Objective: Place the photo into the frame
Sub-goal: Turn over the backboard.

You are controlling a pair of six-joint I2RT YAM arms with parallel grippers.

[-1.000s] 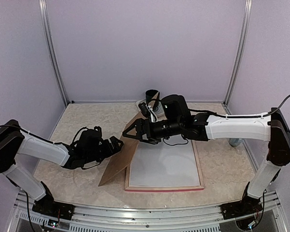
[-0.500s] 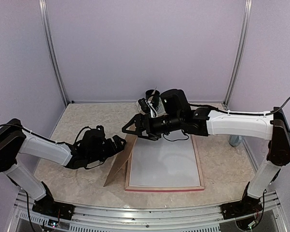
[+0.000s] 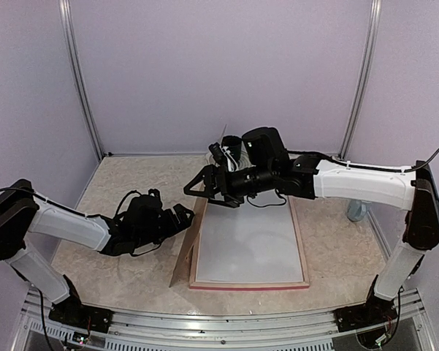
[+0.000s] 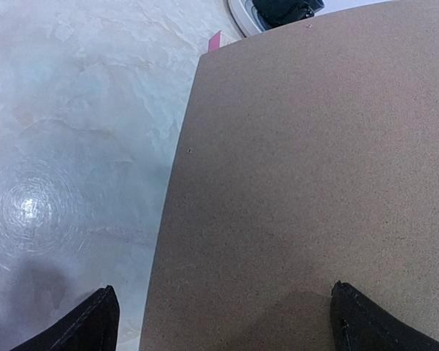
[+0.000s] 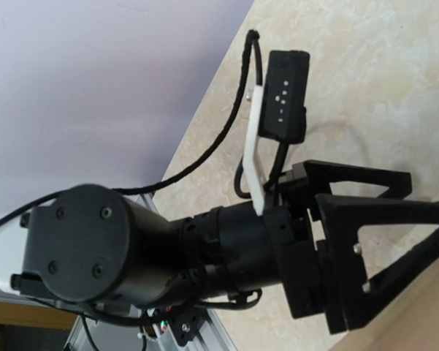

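Beside frame (image 3: 248, 285) left rim, brown board (image 3: 184, 252) tilts against spread left jaws; right jaws spread above

A brown board (image 3: 184, 256) is stood on edge on the marbled table (image 3: 131, 179), steeply tilted, and a white sheet (image 3: 248, 245) is laid flat just beside it. At the back, a dark holder (image 3: 231, 143) — possibly a cup — is seen on a white base (image 4: 242, 20).

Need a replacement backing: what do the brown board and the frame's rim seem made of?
The brown board: probably pressed fibreboard, matte and finely speckled, with a thin, straight edge. The frame: the rim looks like pale bare wood on this side, with pink along its near edge.
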